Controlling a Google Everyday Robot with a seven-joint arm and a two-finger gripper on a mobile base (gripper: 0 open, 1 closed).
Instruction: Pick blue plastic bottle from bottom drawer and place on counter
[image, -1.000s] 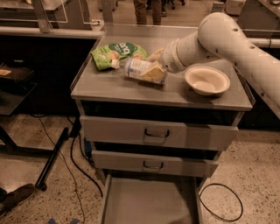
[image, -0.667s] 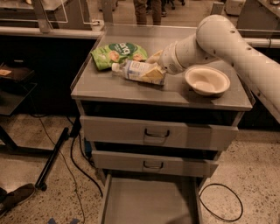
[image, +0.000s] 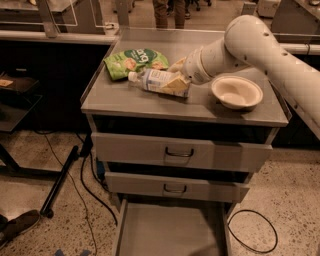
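Hardly moved, the blue plastic bottle (image: 159, 81) now lies on the bench (image: 125, 100) at upper centre, above the open bottom drawer (image: 170, 232), with the claw (image: 178, 78) at its base, hold impossible to tell, so placing seems nearly done.

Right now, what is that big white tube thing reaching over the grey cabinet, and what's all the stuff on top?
That white tube is a robot arm. Its grasping part, the end effector, sits at the arm's tip, at one end of the blue plastic bottle. The bottle lies on its side on the counter, the cabinet's steel top. I cannot tell whether it is gripped. There is just one picture, taken from in front of the cabinet, looking down. Beside the bottle lie a green snack bag and a bowl. Down below, the bottom drawer is pulled open.
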